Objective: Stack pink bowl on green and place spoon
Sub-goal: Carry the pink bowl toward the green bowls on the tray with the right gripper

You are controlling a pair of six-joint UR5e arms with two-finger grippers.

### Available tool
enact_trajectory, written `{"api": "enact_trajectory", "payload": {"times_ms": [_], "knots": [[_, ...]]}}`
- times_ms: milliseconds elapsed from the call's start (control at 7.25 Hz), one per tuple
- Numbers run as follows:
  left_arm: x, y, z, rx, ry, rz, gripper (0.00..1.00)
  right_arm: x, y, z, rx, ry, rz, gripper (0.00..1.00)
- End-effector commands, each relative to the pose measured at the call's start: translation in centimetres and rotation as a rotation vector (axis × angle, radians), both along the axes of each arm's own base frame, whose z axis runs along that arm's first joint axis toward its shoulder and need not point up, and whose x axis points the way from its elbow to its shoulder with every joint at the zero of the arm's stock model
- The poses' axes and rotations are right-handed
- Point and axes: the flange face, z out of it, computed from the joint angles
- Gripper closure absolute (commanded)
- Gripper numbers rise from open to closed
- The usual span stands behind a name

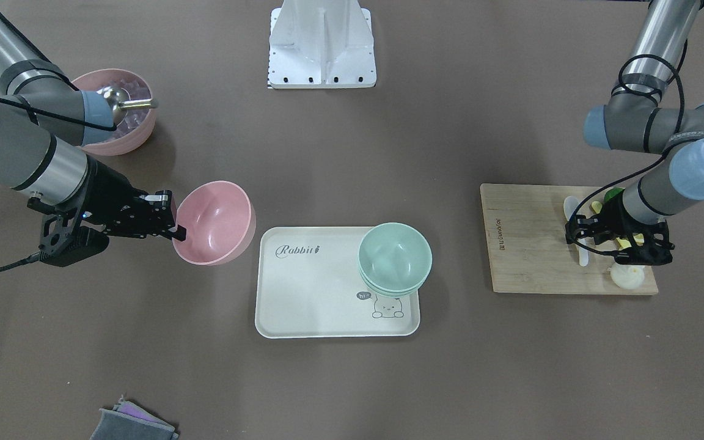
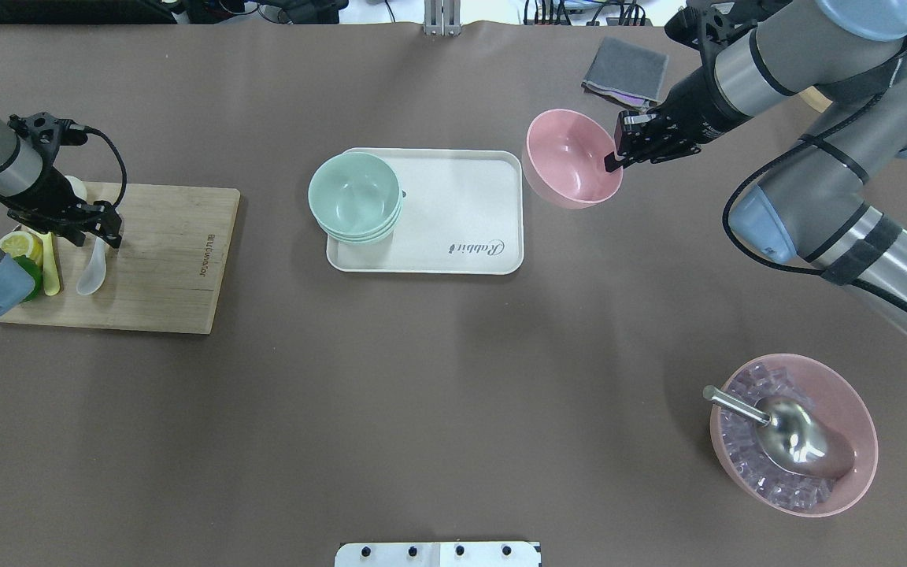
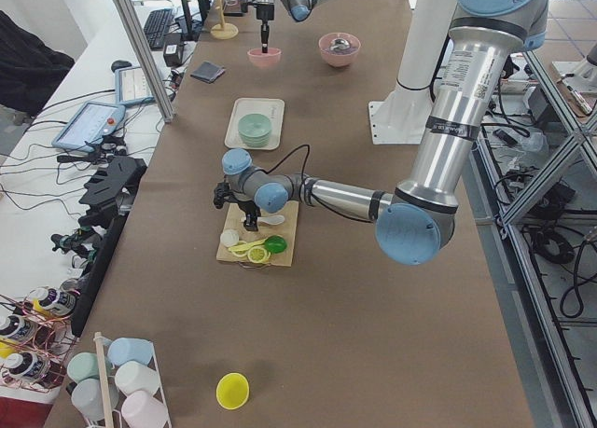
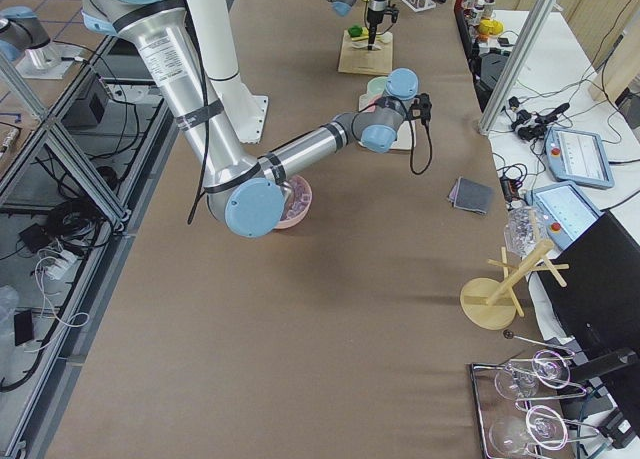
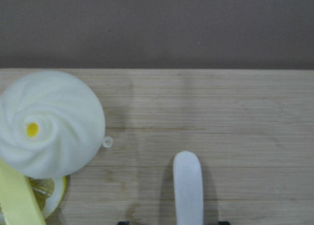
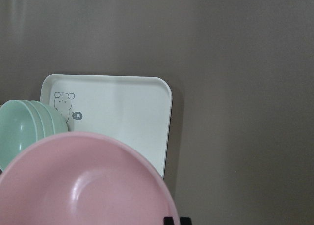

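Right gripper (image 2: pixel 611 163): pinched on the rim of the pink bowl (image 2: pixel 571 157), one finger inside and one outside. You're holding the bowl tilted and off the table, just beside the short edge of the white tray (image 2: pixel 461 205), not over it. The green bowls (image 2: pixel 355 193) sit nested at the tray's opposite end, well apart from the pink bowl.

Left gripper (image 2: pixel 99 235): fingers spread, straddling the handle end of the spoon (image 2: pixel 91 274). Your left wrist view shows a gap on both sides of the handle, so no contact. The spoon lies flat on the cutting board (image 2: pixel 162 260), bowl end toward the robot. Next to it on the board are a yellow utensil (image 2: pixel 49 272), a lemon slice (image 2: pixel 19 244) and a white swirled piece (image 5: pixel 49 129).

The ribbed pink bowl (image 2: pixel 855 472) with ice and a metal scoop (image 2: pixel 788 433) sits well apart on the right arm's side.
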Motion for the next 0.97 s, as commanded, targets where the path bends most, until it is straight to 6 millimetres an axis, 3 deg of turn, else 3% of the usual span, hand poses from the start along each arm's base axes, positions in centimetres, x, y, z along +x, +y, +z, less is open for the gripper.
{"api": "enact_trajectory", "payload": {"times_ms": [0, 276, 552, 828], "knots": [[0.0, 0.1, -2.1, 0.021, 0.022, 0.001, 0.45, -0.2, 0.0, -0.2, -0.003, -0.003, 0.0, 1.0], [-0.2, 0.2, -1.7, 0.02, 0.012, -0.003, 0.46, -0.6, 0.4, -0.3, -0.024, -0.007, 0.0, 1.0], [-0.2, 0.2, -1.2, 0.021, 0.007, -0.001, 0.46, -2.9, 0.9, -1.0, -0.007, 0.004, 0.007, 1.0], [-0.1, 0.2, -1.2, 0.017, 0.007, -0.003, 0.46, -3.2, 1.0, -1.3, -0.011, 0.002, 0.008, 1.0]]}}
